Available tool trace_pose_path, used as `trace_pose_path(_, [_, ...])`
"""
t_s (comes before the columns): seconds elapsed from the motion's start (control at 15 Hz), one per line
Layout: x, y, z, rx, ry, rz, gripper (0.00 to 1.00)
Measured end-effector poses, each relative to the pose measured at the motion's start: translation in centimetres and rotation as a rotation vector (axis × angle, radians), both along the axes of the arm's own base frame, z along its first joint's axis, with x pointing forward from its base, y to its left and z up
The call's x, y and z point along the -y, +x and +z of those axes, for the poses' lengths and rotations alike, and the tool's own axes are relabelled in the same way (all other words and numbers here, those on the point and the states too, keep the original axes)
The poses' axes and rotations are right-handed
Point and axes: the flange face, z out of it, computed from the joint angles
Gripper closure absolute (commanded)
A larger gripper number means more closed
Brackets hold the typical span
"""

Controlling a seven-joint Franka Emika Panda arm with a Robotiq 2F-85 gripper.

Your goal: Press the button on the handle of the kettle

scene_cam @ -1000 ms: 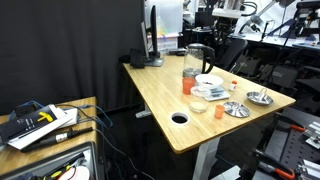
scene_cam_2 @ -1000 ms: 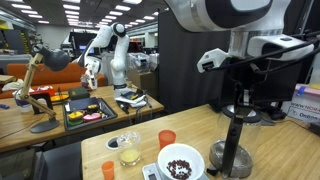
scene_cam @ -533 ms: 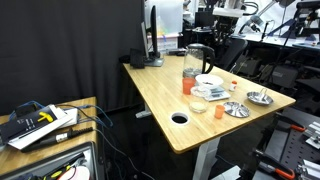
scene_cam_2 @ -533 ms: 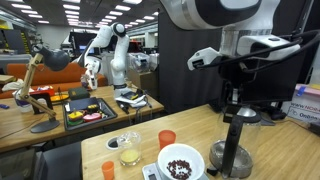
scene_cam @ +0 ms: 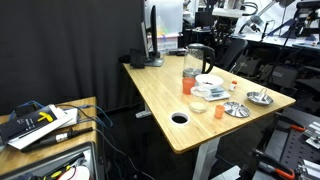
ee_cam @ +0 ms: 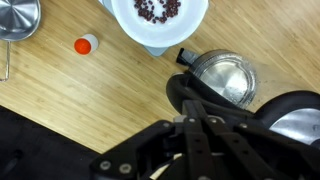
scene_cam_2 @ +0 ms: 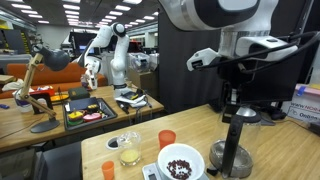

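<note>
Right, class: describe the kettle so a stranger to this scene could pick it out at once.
Start at the light wooden table and go to its far end. There, near the tall black-and-white appliance, stands the kettle: clear glass with a dark top, taller than the orange tumbler in front.

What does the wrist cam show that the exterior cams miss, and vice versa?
Wrist only: the kettle from straight above, with part of it hidden behind the gripper. Exterior only: the orange tumbler, the round hole in the table, and the arm above the scene. Both: the kettle, the gripper close to it, the white bowl of beans and the wooden table.
</note>
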Motion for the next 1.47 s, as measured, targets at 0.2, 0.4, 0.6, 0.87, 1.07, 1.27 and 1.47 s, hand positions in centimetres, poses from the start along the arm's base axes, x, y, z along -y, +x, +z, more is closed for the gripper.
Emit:
trace_pose_path(0.2, [-0.1, 0.2, -0.4, -0.005, -0.002, 0.003, 1.00])
trace_pose_path(0.4, [0.0, 0.4, -0.9, -0.009, -0.011, 0.006, 1.00])
trace_pose_path(0.6, [0.4, 0.7, -1.2, -0.011, -0.023, 0.004, 1.00])
trace_pose_path(0.87, [0.7, 1.1, -2.2, -0.025, -0.026, 0.003, 1.00])
trace_pose_path(1.07, [0.9, 1.4, -3.4, -0.040, -0.027, 0.002, 1.00])
trace_pose_path(1.27, [1.4, 1.9, -3.7, -0.041, -0.035, -0.005, 1.00])
trace_pose_path(1.47, [1.9, 2.6, -3.5, -0.031, -0.046, -0.012, 1.00])
